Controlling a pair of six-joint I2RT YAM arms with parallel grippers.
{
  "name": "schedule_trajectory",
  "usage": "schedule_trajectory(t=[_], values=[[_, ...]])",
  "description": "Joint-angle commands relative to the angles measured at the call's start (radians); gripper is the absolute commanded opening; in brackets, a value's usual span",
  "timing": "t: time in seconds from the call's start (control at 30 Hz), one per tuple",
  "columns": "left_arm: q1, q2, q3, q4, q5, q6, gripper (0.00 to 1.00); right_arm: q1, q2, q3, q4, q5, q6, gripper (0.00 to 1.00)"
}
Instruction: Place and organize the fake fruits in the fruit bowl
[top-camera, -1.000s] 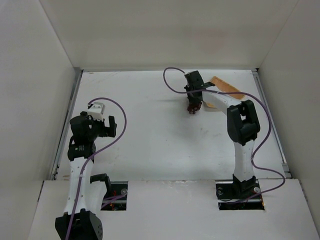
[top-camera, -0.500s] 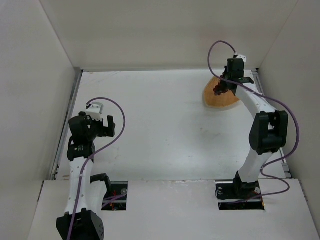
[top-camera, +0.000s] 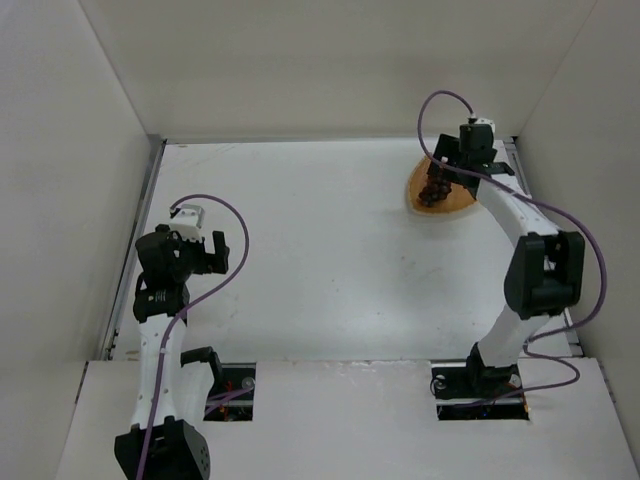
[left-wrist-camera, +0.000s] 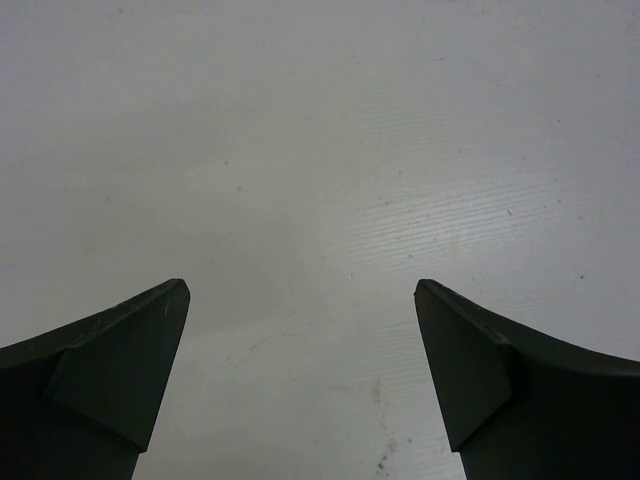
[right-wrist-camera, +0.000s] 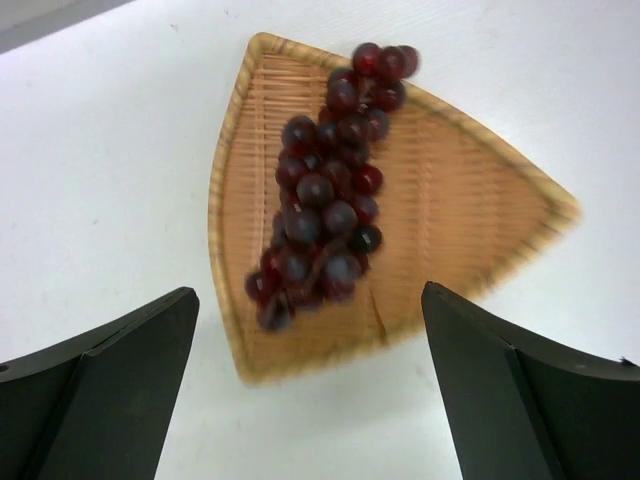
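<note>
Seemingly leaves only tidying: finds the grapes lying lengthwise in the fruit bowl at the upper right of the top view, one end lapping its rim, right end effector released above, left end effector spread wide over the tabletop.

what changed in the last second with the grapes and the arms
The right gripper carried the dark red-purple grape bunch rightward, then let it go into the tan wedge-shaped woven bowl; its jaws are open above it. The left gripper stayed open, unmoved.
</note>
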Motion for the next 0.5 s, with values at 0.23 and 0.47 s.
schedule_trajectory(t=[0.23,0.47], values=[[0.024,-0.005,0.07,-0.015,0.016,-0.037,1.0,-0.204,-0.569,-0.512,0.071,0.117,0.134,1.0],[0.013,0.014,0.087,-0.009,0.019,-0.046,1.0,-0.437,-0.887,-0.766,0.065,0.091,0.265,1.0]])
